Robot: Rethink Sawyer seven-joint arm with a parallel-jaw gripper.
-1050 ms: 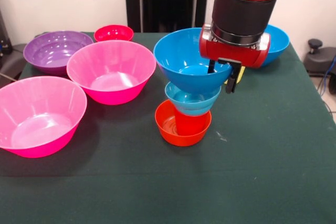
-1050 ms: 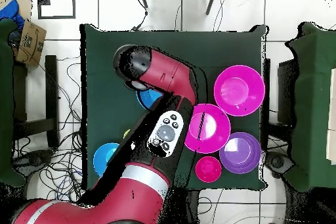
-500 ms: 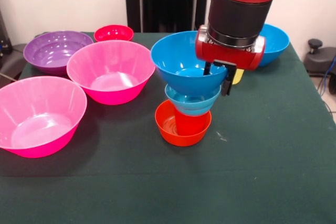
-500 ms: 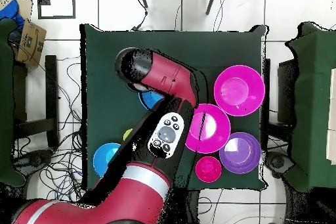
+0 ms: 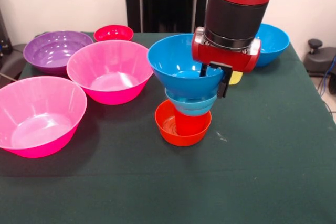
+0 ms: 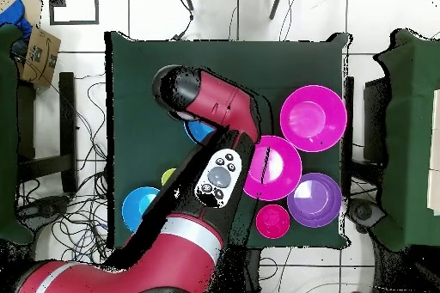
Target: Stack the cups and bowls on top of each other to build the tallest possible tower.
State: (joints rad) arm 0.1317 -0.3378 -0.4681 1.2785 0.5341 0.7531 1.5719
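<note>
Gripper (image 5: pixel 214 78) fingers straddle the right rim of the large blue bowl (image 5: pixel 181 66), one inside and one outside, holding it. That bowl is being lowered onto the tower (image 5: pixel 185 98): small orange bowl (image 5: pixel 170 129) on the cloth, red cup (image 5: pixel 190 124) in it, small light-blue bowl (image 5: pixel 191 105) above. Dark green cloth covers the table (image 5: pixel 262 161), with a pale wall behind. Counted: two pink bowls (image 5: pixel 111 69) (image 5: pixel 38 114), one purple bowl (image 5: pixel 52 50), one small red bowl (image 5: pixel 113 32), a second blue bowl (image 5: pixel 273 40), and a yellow cup (image 5: pixel 235 77) partly hidden by the gripper.
</note>
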